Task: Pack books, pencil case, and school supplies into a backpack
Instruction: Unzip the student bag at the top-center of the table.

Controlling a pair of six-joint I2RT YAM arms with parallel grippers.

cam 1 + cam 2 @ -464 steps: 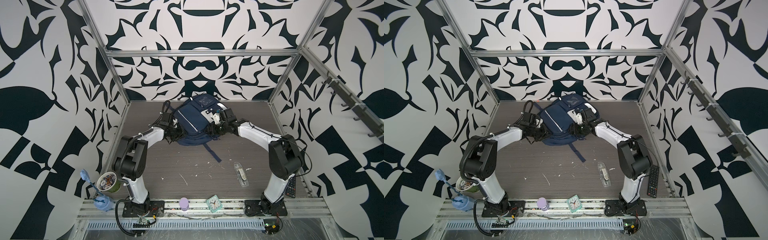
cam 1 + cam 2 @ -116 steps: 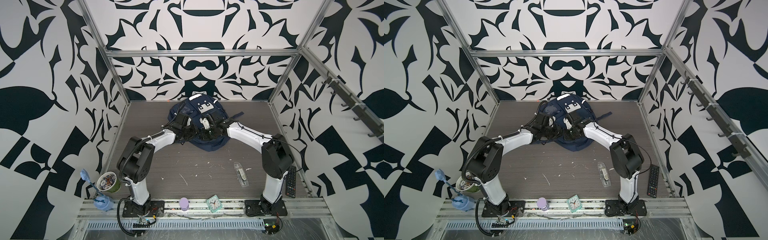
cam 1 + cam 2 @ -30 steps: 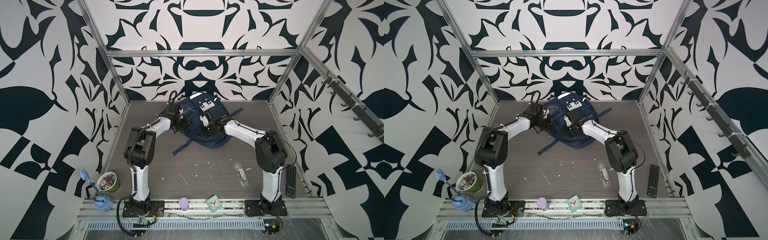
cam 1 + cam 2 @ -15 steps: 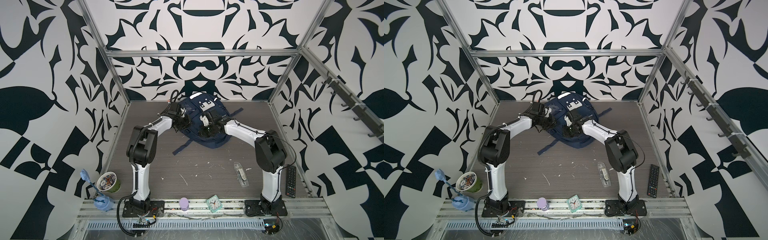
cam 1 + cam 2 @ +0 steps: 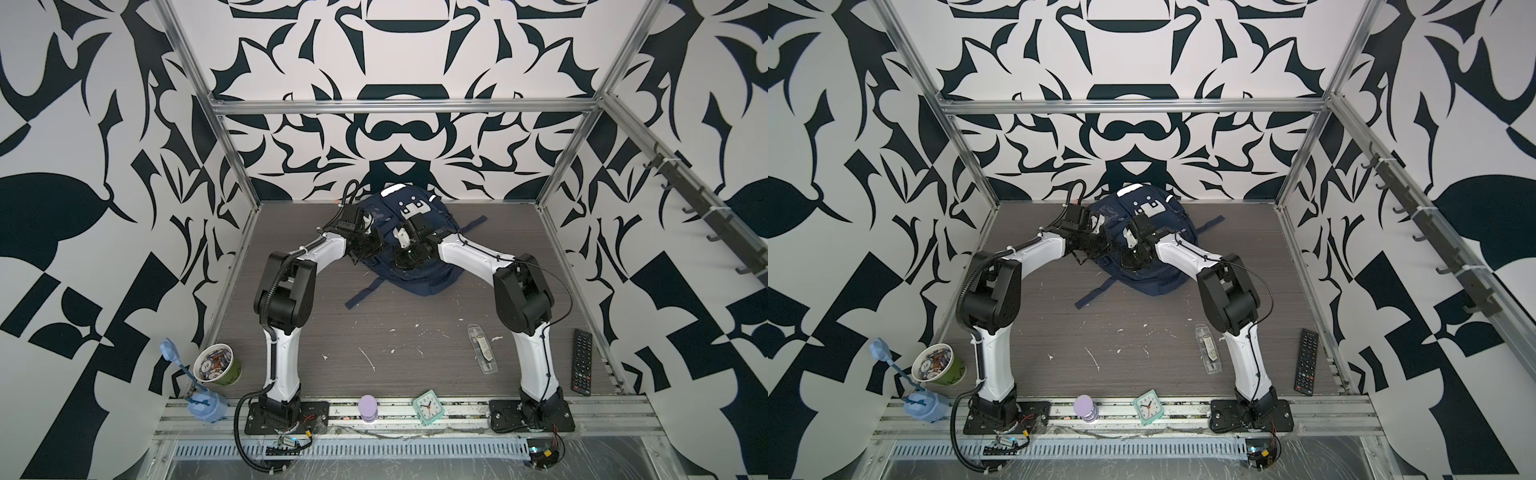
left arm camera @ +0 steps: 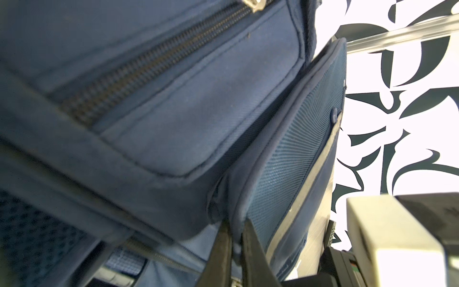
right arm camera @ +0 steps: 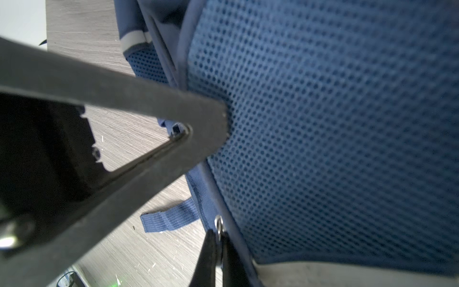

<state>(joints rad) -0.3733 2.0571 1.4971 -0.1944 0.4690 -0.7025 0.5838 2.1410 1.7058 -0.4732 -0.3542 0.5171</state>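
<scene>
Closing over the last second, the left end effector (image 6: 234, 232) now pinches a piped fabric edge on the left flank of the backpack (image 5: 428, 274). This navy backpack lies at the far middle of the counter (image 5: 395, 332), one strap trailing toward the near left. Over its middle, the right end effector (image 7: 218, 238) is clenched on a small metal ring at the backpack's edge. Well apart, at the near right, the school supplies (image 5: 482, 349) lie flat on the counter, with a black remote (image 5: 582, 361) farther right.

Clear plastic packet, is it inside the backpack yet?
No, the packet lies on the table, well apart from the backpack.
</scene>
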